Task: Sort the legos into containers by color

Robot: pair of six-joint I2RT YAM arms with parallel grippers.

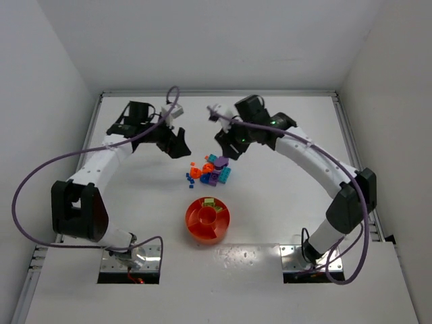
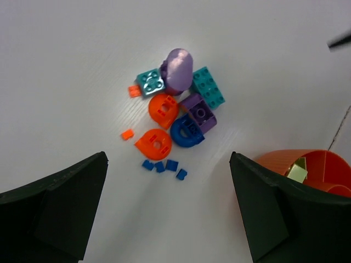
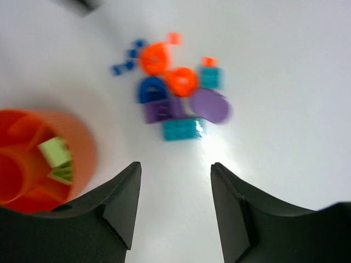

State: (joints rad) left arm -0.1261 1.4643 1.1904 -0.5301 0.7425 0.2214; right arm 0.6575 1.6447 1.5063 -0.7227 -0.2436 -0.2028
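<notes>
Right wrist view shows the right end effector [image 3: 174, 174] parted and empty, legos [image 3: 175, 93] on the desk [image 3: 285, 82] just ahead, tray [image 3: 82, 148] beside one finger; light, stiff bricks likely want pinching across flat sides.

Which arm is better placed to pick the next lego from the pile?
Probably right: the right claw hangs open and empty just beside the lego pile; the left claw, open too, sits farther away.

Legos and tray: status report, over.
Both empty: left gripper open, right gripper open. Mixed legos heaped apart from tray; yellow-green bricks already in one compartment. Nothing between grippers and heap.
</notes>
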